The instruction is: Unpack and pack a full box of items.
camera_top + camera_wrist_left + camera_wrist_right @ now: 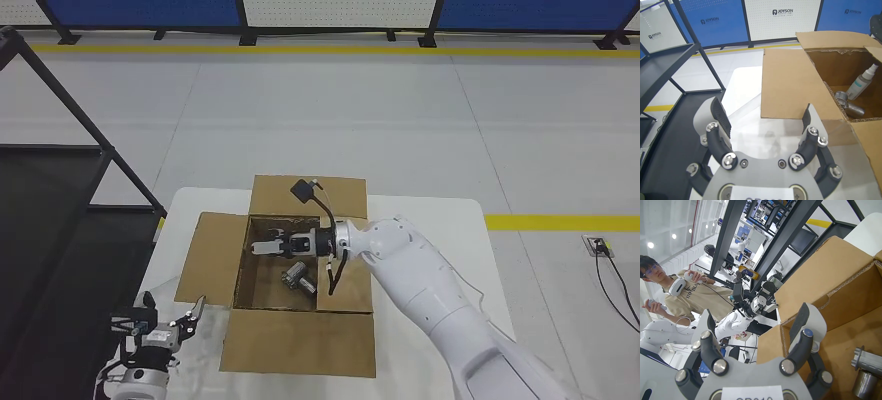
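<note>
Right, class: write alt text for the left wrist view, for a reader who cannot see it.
The left arm's open, empty tool hangs over a white table, near a folded-out flap of an open cardboard box. Inside the box, a spray bottle leans at a tilt beside grey metal cylinders. A black rack stands past the table.

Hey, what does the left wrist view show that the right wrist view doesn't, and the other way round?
Left wrist view: the open left gripper over the table beside the box, and a spray bottle leaning inside it. Right wrist view: the open right gripper at the box's edge. Shared: the box, the metal parts on its floor, and the black rack.
</note>
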`<state>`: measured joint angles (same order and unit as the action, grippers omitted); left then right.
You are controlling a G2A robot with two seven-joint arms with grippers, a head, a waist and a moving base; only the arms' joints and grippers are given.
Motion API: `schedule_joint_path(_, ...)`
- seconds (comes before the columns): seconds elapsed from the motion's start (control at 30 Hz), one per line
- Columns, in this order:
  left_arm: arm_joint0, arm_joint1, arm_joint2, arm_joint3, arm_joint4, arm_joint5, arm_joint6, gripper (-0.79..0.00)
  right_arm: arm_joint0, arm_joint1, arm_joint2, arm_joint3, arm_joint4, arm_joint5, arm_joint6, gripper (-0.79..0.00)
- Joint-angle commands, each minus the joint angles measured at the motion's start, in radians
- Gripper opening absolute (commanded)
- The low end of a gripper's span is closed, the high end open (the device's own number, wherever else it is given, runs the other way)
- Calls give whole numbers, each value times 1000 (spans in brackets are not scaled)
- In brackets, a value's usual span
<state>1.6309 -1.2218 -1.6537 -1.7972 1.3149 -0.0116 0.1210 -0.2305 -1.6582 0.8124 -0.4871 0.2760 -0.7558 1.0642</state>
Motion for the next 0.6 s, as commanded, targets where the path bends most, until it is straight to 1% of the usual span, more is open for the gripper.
schedule_joint_path(0.0, 6, -1, -1, -8, -4, -4, 2, 0, 0, 1, 1, 0, -1, -2, -2, 0)
schedule_joint_path(0.2, 25, -3, -14, -37, -31, -9, 18, 0, -3, 6, 6, 1, -2, -8, -8, 0)
schedule_joint_path(0.57, 61, -9, -48, -91, -110, -13, 82, 0, 4, 19, 21, 9, -25, -9, -33, 0)
